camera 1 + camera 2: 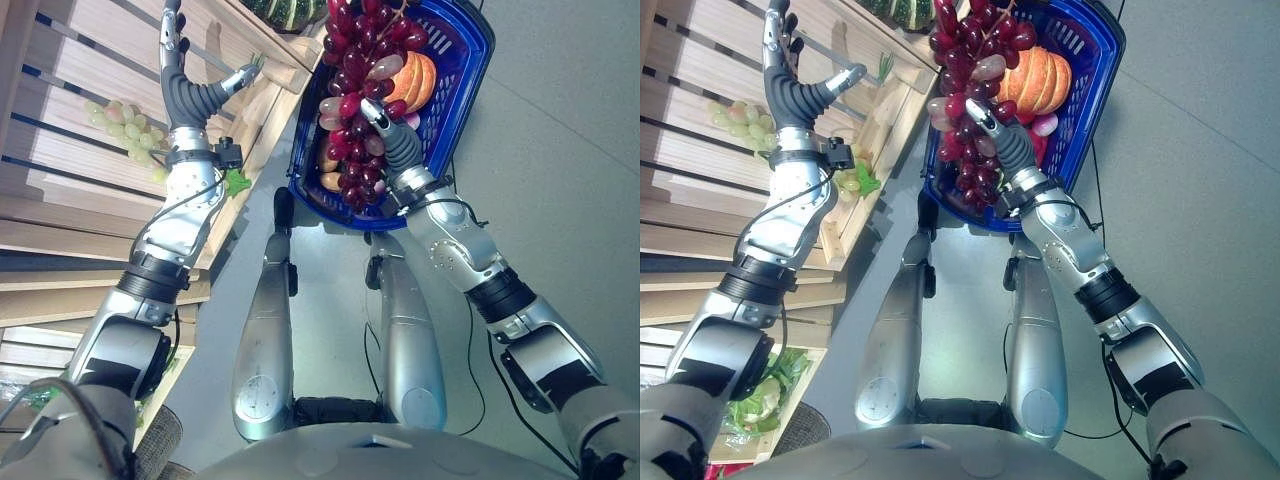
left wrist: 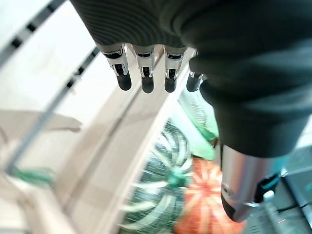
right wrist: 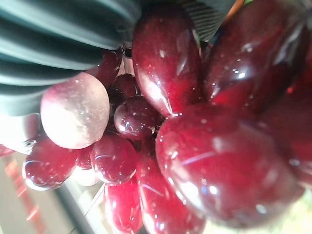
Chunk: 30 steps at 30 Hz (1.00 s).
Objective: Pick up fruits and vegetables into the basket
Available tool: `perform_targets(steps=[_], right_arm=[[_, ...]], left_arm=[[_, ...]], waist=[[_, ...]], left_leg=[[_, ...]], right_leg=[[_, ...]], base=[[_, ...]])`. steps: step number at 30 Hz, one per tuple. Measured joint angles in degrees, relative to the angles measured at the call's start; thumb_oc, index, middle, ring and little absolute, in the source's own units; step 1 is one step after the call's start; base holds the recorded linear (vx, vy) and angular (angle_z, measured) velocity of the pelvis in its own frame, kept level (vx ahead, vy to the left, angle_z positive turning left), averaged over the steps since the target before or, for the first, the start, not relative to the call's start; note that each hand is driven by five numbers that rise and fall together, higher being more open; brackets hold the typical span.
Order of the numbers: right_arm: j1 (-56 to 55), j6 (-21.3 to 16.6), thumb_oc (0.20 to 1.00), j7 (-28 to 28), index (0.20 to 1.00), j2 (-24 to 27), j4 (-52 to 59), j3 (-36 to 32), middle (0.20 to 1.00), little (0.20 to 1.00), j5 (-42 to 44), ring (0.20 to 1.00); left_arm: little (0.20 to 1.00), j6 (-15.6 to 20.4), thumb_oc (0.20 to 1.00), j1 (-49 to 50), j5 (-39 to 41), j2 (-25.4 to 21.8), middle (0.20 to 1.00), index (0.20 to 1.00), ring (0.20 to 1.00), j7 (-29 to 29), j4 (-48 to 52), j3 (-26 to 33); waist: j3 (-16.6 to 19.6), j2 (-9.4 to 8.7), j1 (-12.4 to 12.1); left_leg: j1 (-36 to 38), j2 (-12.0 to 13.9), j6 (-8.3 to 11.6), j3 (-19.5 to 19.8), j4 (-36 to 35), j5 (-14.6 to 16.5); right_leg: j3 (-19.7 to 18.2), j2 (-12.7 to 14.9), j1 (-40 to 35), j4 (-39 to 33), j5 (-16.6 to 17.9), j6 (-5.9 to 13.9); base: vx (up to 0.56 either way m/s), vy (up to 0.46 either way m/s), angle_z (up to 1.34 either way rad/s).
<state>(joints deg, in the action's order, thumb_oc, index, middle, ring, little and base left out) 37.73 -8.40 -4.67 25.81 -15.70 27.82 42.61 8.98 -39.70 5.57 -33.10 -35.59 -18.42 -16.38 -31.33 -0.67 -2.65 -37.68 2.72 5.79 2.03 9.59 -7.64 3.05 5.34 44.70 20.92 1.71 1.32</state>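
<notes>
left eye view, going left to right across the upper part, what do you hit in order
green grapes on the wooden shelf → left hand, open → red grapes at the right hand → orange pumpkin → right rim of the blue basket

Red grapes (image 1: pixel 352 110) over the basket (image 1: pixel 462 85), against the right hand (image 1: pixel 392 140) — pumpkin (image 1: pixel 415 80) inside, just beyond; green grapes (image 1: pixel 125 122) left of the left hand (image 1: pixel 190 90).

Head stereo downward; wrist views close-up.
</notes>
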Motion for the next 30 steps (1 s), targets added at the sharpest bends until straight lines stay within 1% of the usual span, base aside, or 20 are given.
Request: perform_targets(steps=[1,3,6,8,12,14,16,18,20,22,23,24,27,28,29,30], right_arm=[[0.59,0.32,0.2,-1.71,0.2,0.27,-3.3,-0.14,0.2,0.2,-0.98,0.2],[1.45,1.42,0.2,-3.39,0.2,1.34,-7.79,-0.01,0.2,0.2,-1.89,0.2],[2.16,2.28,0.2,-4.86,0.2,3.26,-11.85,0.08,0.2,0.2,-3.72,0.2],[5.33,3.28,0.2,-5.84,0.2,3.65,-17.52,1.27,0.2,0.2,-5.95,0.2],[10.02,4.73,0.2,-6.43,0.2,4.16,-22.78,2.95,0.2,0.2,-7.9,0.2],[14.38,5.77,0.2,-6.32,0.2,3.52,-28.06,4.43,0.2,0.2,-8.39,0.2],[17.34,6.41,0.2,-6.22,0.2,2.47,-31.52,4.48,0.2,0.2,-8.64,0.2],[19.08,7.11,0.2,-5.93,0.2,1.92,-33.49,4.5,0.2,0.2,-9.75,0.2],[21.14,7.85,0.2,-5.53,0.2,1.75,-36.02,4.52,0.2,0.2,-10.61,0.2],[22.0,8.26,0.2,-5.13,0.2,1.76,-37.12,4.52,0.2,0.2,-10.84,0.2],[22.61,8.75,0.504,-4.92,0.504,1.62,-38.33,4.52,0.504,0.504,-11.47,0.504],[22.78,9.22,1.0,-4.87,1.0,1.62,-38.7,4.52,1.0,1.0,-12.23,1.0],[22.91,10.42,1.0,-4.26,1.0,1.1,-40.06,4.53,1.0,1.0,-13.49,1.0],[22.91,10.56,1.0,-4.18,1.0,0.96,-40.27,4.53,1.0,1.0,-13.52,1.0],[22.9,10.97,1.0,-3.97,1.0,0.73,-40.47,4.53,1.0,1.0,-13.57,1.0],[22.97,11.06,1.0,-3.83,1.0,0.55,-40.45,4.53,1.0,1.0,-13.59,1.0]], left_arm=[[1.0,-0.45,1.0,-0.94,-1.91,-1.82,1.0,1.0,1.0,-0.89,-3.68,-0.42],[1.0,-1.56,1.0,-2.65,-3.76,-4.03,1.0,1.0,1.0,-2.33,-8.19,-1.76],[1.0,-2.23,1.0,-3.81,-5.62,-5.71,1.0,1.0,1.0,-3.31,-11.95,-1.99],[1.0,-3.3,1.0,-6.2,-8.23,-7.04,1.0,1.0,1.0,-3.87,-17.25,-4.57],[1.0,-4.95,1.0,-9.34,-13.28,-8.04,1.0,1.0,1.0,-3.55,-21.37,-9.35],[1.0,-6.45,1.0,-12.48,-17.57,-8.15,1.0,1.0,1.0,-2.21,-25.58,-13.55],[1.0,-6.71,1.0,-14.17,-20.56,-8.18,1.0,1.0,1.0,-0.88,-28.24,-15.68],[1.0,-6.75,1.0,-15.02,-22.0,-8.18,1.0,1.0,1.0,0.07,-30.07,-16.67],[1.0,-6.64,1.0,-15.54,-23.44,-8.15,1.0,1.0,1.0,1.29,-31.96,-17.87],[1.0,-6.69,1.0,-15.57,-23.83,-8.19,1.0,1.0,1.0,2.26,-32.79,-18.19],[1.0,-6.68,1.0,-15.65,-24.64,-8.18,1.0,1.0,1.0,2.68,-33.83,-19.03],[1.0,-6.67,1.0,-15.64,-25.36,-8.18,1.0,1.0,1.0,2.96,-34.29,-19.49],[1.0,-6.7,1.0,-15.49,-26.04,-8.18,1.0,1.0,1.0,4.01,-35.74,-20.25],[0.928,-6.7,0.928,-15.51,-26.04,-8.18,0.928,0.928,0.928,4.11,-36.0,-20.32],[0.755,-6.79,0.755,-15.48,-26.3,-8.18,0.755,0.755,0.755,4.67,-36.61,-20.39],[0.762,-7.35,0.762,-15.47,-27.21,-8.18,0.762,0.762,0.762,5.29,-36.87,-20.46]], waist=[[-0.01,0.01,0.07],[-0.01,0.02,0.1],[-0.12,0.21,0.08],[-0.21,0.41,0.1],[-0.42,0.94,-0.06],[-0.39,1.12,-0.08],[-0.39,1.16,-0.18],[-0.39,1.37,-0.19],[-0.45,2.43,-0.21],[-0.49,3.02,-0.28],[-0.5,3.61,-0.2],[-0.49,3.94,-0.23],[-0.49,4.61,-0.21],[-0.49,4.65,-0.19],[-0.52,4.77,-0.17],[-0.53,4.79,-0.2]], left_leg=[[0.03,0.0,0.0,-0.25,0.0,0.0],[0.1,0.01,0.0,-0.36,0.01,0.0],[0.12,0.0,-0.01,-0.44,0.01,-0.01],[0.25,0.02,-0.01,-0.62,-0.01,-0.01],[0.24,0.02,-0.01,-0.66,-0.03,-0.03],[0.23,0.0,0.0,-0.68,-0.04,-0.09],[0.21,-0.05,0.0,-0.78,-0.06,-0.1],[0.2,-0.12,0.0,-0.91,-0.06,-0.1],[0.19,-0.28,-0.01,-0.94,-0.06,-0.1],[0.16,-0.38,-0.03,-1.05,-0.05,-0.12],[0.16,-0.57,-0.15,-1.01,-0.03,-0.21],[0.16,-0.6,-0.18,-0.97,-0.03,-0.24],[0.16,-0.71,-0.29,-1.07,-0.03,-0.32],[0.16,-0.72,-0.31,-1.1,-0.03,-0.33],[0.16,-0.8,-0.36,-1.21,-0.03,-0.37],[0.13,-0.89,-0.43,-1.44,-0.03,-0.43]], right_leg=[[-0.22,-0.02,0.13,0.09,0.01,0.01],[-0.31,-0.03,0.13,0.11,0.01,0.01],[-0.37,-0.02,0.14,0.08,0.01,0.01],[-0.53,-0.04,0.14,0.09,0.02,0.01],[-0.61,-0.05,0.28,0.11,0.1,-0.11],[-0.65,-0.05,0.33,0.15,0.15,-0.19],[-0.63,0.0,0.54,0.27,0.19,-0.27],[-0.55,0.13,0.72,0.41,0.2,-0.28],[-0.43,0.32,0.78,0.53,0.19,-0.28],[-0.14,0.55,0.99,0.76,0.18,-0.29],[0.42,0.99,1.11,1.17,0.01,-0.52],[0.44,1.03,1.1,1.19,0.01,-0.52],[0.46,1.19,1.18,1.38,-0.05,-0.43],[0.45,1.21,1.21,1.43,-0.06,-0.42],[0.39,1.31,1.35,1.62,-0.05,-0.43],[0.28,1.42,1.61,1.89,-0.04,-0.46]], base=[[0.0,0.056,-0.05],[0.01,0.061,-0.03],[0.0,0.051,-0.01],[-0.01,0.043,-0.03],[-0.01,0.036,-0.01],[0.0,0.046,-0.02],[0.0,0.044,-0.04],[0.0,0.051,-0.02],[0.0,0.055,0.01],[0.01,0.04,0.01],[0.01,0.046,0.04],[0.01,0.056,0.05],[0.02,0.043,0.02],[0.0,0.0,0.0],[0.0,0.0,0.0],[0.01,0.034,-0.02]])
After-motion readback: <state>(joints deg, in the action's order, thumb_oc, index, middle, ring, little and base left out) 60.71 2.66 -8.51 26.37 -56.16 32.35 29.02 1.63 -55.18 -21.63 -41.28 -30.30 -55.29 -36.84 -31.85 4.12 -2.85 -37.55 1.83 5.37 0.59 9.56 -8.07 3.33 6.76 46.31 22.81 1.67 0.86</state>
